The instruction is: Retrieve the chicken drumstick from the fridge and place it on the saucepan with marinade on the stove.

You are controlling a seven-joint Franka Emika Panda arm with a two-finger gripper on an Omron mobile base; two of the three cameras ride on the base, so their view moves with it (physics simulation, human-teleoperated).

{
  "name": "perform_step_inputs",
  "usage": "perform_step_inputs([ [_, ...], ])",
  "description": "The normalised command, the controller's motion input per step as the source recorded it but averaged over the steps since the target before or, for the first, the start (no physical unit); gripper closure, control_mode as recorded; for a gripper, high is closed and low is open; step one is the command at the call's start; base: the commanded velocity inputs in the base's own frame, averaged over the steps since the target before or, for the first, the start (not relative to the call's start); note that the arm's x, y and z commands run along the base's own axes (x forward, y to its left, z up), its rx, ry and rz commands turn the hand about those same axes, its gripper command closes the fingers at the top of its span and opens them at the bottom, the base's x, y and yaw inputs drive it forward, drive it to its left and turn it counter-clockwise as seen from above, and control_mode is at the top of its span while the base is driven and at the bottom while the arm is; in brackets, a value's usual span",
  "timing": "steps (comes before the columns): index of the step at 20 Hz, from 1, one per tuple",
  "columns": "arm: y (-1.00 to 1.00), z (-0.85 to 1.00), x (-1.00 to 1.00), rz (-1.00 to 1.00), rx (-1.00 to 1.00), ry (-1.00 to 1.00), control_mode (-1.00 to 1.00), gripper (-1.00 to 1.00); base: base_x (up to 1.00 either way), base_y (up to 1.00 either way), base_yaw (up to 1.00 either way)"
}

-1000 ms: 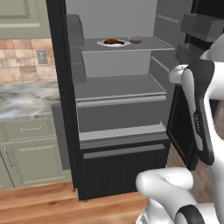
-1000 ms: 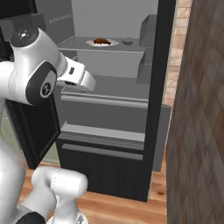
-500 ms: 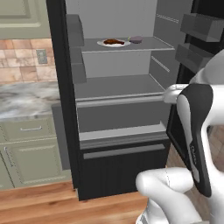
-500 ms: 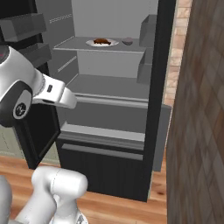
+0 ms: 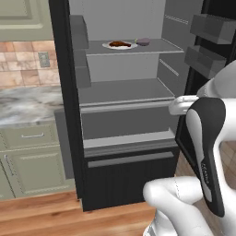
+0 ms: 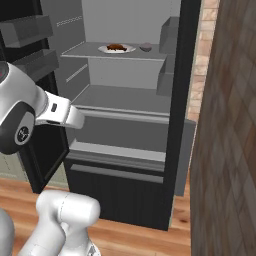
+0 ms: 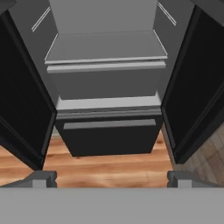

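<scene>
Drumstick (image 5: 120,44) on plate (image 5: 112,46), top fridge (image 5: 124,97) shelf, far above fingers (image 7: 43,178) spread wide, empty; wood floor (image 7: 109,168) below.

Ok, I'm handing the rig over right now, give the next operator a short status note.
Gripper: open, holding nothing, pointed at the lower part of the fridge from outside it.
Fridge: both doors open. Drumstick lies on a white plate on the upper shelf, with a small dark purple item beside it.
Done: fridge opened.
Left: raise the hand to the upper shelf, grasp the drumstick, carry it to the saucepan on the stove.
</scene>
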Motion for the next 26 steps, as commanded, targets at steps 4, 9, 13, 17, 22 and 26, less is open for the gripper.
perform_step_inputs([
  [4, 0.00, 0.00, 0.00, 0.00, 0.00, 0.00, -1.00, -1.00, 0.00, 0.00, 0.00],
  [9, 0.00, 0.00, 0.00, 0.00, 0.00, 0.00, 1.00, -1.00, 0.00, 0.00, 0.00],
  [13, 0.00, 0.00, 0.00, 0.00, 0.00, 0.00, 1.00, -1.00, 0.00, 0.00, 0.00],
  [17, 0.00, 0.00, 0.00, 0.00, 0.00, 0.00, 1.00, -1.00, 0.41, 0.00, 0.00],
  [22, 0.00, 0.00, 0.00, 0.00, 0.00, 0.00, 1.00, -1.00, 0.52, 0.00, 0.00],
  [26, 0.00, 0.00, 0.00, 0.00, 0.00, 0.00, 1.00, -1.00, 0.65, 0.00, 0.00],
])
